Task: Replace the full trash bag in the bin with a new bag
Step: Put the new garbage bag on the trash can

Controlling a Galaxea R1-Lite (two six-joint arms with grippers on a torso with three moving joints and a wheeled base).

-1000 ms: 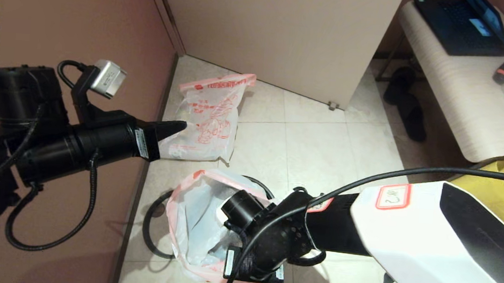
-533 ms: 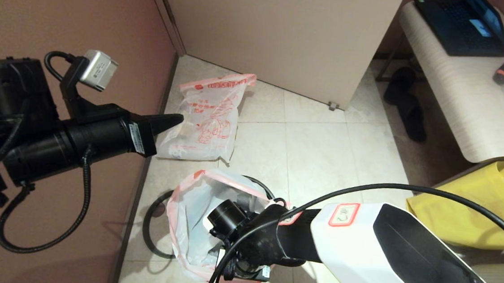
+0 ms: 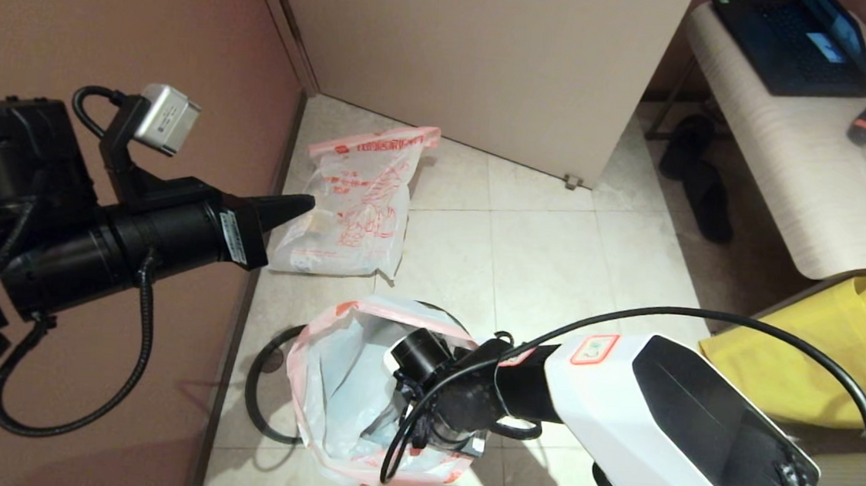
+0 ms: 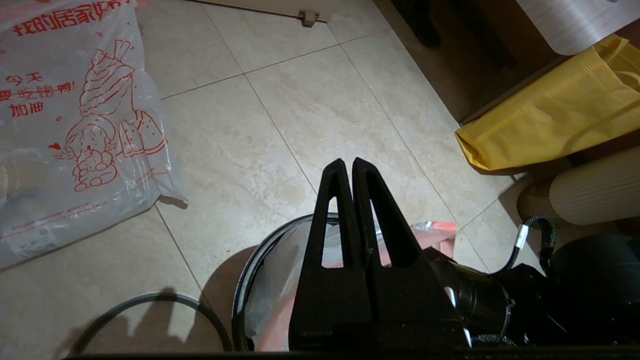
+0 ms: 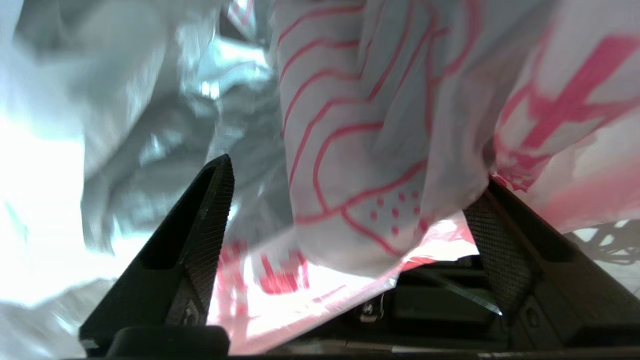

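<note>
The full trash bag (image 3: 355,206), white with red print, lies on the floor tiles by the wall. The new bag (image 3: 340,390) sits in the black bin (image 4: 245,290), its pink-banded mouth spread over the rim. My right arm (image 3: 467,404) reaches down into that bag, and its fingers are hidden in the head view. In the right wrist view the right gripper (image 5: 356,172) stands open, with loose bag film (image 5: 360,150) hanging between the fingers (image 5: 210,215), ungripped. My left gripper (image 3: 305,203) is shut and empty, held in the air above the floor between both bags.
A dark ring (image 3: 248,387) lies on the floor against the bin's left side. A yellow bag (image 3: 802,365) sits at the right under a bench (image 3: 794,171) with a laptop and glasses. Dark slippers (image 3: 697,171) lie beyond. The wall runs close on the left.
My right gripper has opened and let go of the new bag's film, and the right arm has shifted over the bin. The bag's mouth stands wider. The left arm rose slightly.
</note>
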